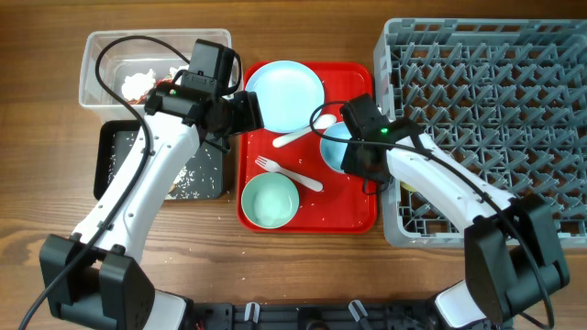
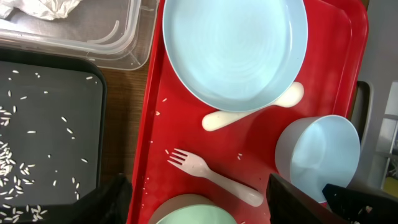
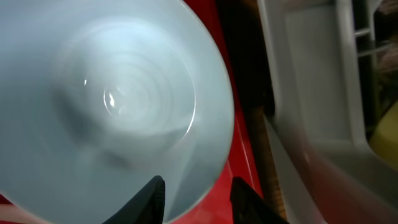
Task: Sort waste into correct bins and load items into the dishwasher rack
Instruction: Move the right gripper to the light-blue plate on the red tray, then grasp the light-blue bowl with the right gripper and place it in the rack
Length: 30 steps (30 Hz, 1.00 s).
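Waste sorting looks complete from where I stand. The crumpled napkins [image 1: 139, 82] lie in the clear tub [image 1: 101, 55], and the rice bits [image 2: 12, 155] are scattered over the floor of the black tub [image 1: 119, 133]. Only a few stray grains remain on the red tray [image 1: 353, 206].

Loading has barely begun, by my judgement. The dishwasher rack [image 1: 495, 101] shows nothing that I can name. A yellowish patch sits in its near corner under the right arm, but it is too hidden to identify. Besides the pale blue bowl, four items rest on the tray:
- the plate [image 1: 284, 94], at the far end;
- the spoon [image 1: 298, 137], its neck tucked just under the plate's edge;
- the fork [image 1: 292, 172], lying loose between plate and mint-green bowl;
- the mint-green bowl [image 1: 270, 202], at the near end.

The pale blue bowl [image 1: 335, 151] is the item my right gripper is closing on. It is on the tray's right side, just beside the rack wall. The right gripper [image 3: 199, 199] straddles its rim, one finger inside the bowl and one outside. The fingers are not yet clamped, as a sliver of red shows between the rim and the outer finger.

The left gripper [image 2: 205, 200] hangs over the tray near the plate, fingers spread wide and holding nothing.
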Tool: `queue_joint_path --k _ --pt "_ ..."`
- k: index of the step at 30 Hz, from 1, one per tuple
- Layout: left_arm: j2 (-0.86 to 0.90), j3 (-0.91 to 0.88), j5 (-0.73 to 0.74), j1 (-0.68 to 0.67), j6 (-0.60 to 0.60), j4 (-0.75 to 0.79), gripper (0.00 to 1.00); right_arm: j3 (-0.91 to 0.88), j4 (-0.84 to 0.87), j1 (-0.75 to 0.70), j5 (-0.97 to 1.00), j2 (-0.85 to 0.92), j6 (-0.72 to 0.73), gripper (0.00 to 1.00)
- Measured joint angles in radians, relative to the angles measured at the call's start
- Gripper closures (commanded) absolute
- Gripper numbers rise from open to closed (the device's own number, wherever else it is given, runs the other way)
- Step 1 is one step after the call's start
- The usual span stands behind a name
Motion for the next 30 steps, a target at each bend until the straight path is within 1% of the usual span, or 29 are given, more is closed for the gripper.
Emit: queue_joint_path --k 3,4,5,6,8,10,11,14,18,21,27,30 --pt "0.0 0.0 0.0 0.0 0.0 0.0 0.27 -0.027 0.039 0.0 0.0 0.0 -0.005 0.7" --pt "0.0 0.0 0.0 0.0 0.0 0.0 0.26 -0.035 0.043 0.0 -0.001 0.0 -0.008 0.72" --pt "0.0 0.0 0.0 0.0 0.0 0.0 0.24 -0.041 0.043 0.0 -0.001 0.0 -0.01 0.73" --pt "0.0 0.0 0.0 0.0 0.0 0.0 0.22 -0.043 0.044 0.0 -0.002 0.0 -0.014 0.77" --pt "0.0 0.0 0.0 0.0 0.0 0.0 0.18 -0.043 0.051 0.0 -0.003 0.0 -0.021 0.82" --pt "0.0 0.0 0.0 0.0 0.0 0.0 0.15 -0.043 0.051 0.0 -0.004 0.0 -0.035 0.9" --pt "0.0 0.0 0.0 0.0 0.001 0.0 0.14 -0.043 0.051 0.0 -0.004 0.0 -0.04 0.95" --pt "0.0 0.0 0.0 0.0 0.001 0.0 0.1 -0.043 0.056 0.0 -0.007 0.0 -0.058 0.96" --pt "0.0 0.0 0.0 0.0 0.004 0.0 0.02 -0.042 0.062 0.0 -0.009 0.0 -0.082 0.96" --pt "0.0 0.0 0.0 0.0 0.006 0.0 0.01 -0.018 0.034 0.0 -0.011 0.0 -0.115 0.96" --pt "0.0 0.0 0.0 0.0 0.007 0.0 0.0 0.135 -0.052 0.0 0.003 -0.055 -0.186 0.96" --pt "0.0 0.0 0.0 0.0 0.007 0.0 0.0 0.228 -0.095 -0.008 0.071 -0.126 -0.195 0.96"
